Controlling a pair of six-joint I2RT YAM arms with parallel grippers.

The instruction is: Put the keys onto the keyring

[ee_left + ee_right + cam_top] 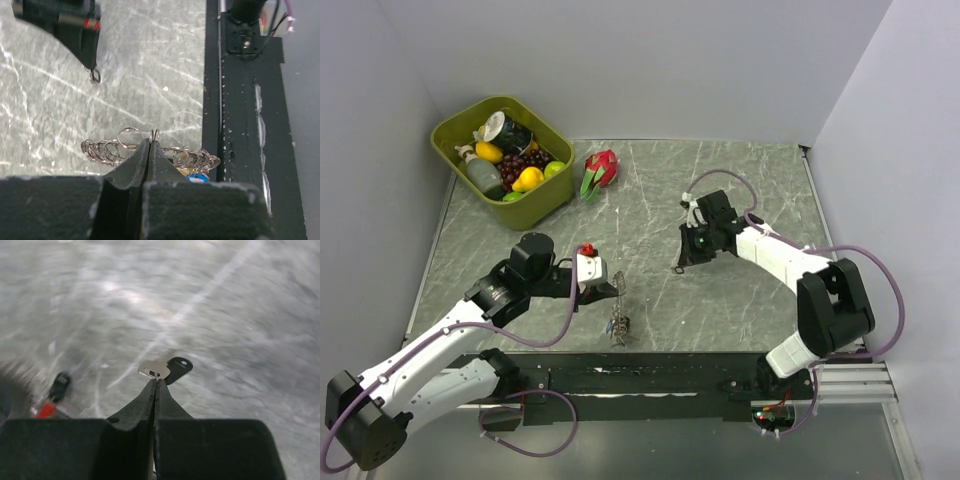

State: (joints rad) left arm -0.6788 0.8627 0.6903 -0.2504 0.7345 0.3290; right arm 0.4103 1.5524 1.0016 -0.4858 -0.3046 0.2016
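The left claw (616, 291) is shut tight on the keyring (618, 326), near the middle of the desk (740, 310) and close to its near edge. In the left wrist view its fingers meet on the ring's wire (151, 142). The ring stretches out to either side of them, hung with small wire loops. A blue and a yellow tag (192, 173) hang on it just right of the fingers, next to the black rail (240, 125) along the near edge. From above, the ring is seen nearly edge-on, with a cluster of small pieces on its near part.

The right claw (682, 262) is right of centre, well apart from the ring, and is clamped on one key (679, 268). The right wrist view shows its fingers pressed together on the silvery metal part (154, 370), with the black tag (178, 369) sticking out to the right, above the desk. At the left edge of that view there are blurred black and red shapes; I cannot tell what they are.

A green bin (545, 205) of fruit and bottles sits at the far left corner, with a dragon fruit (601, 168) just right of it.
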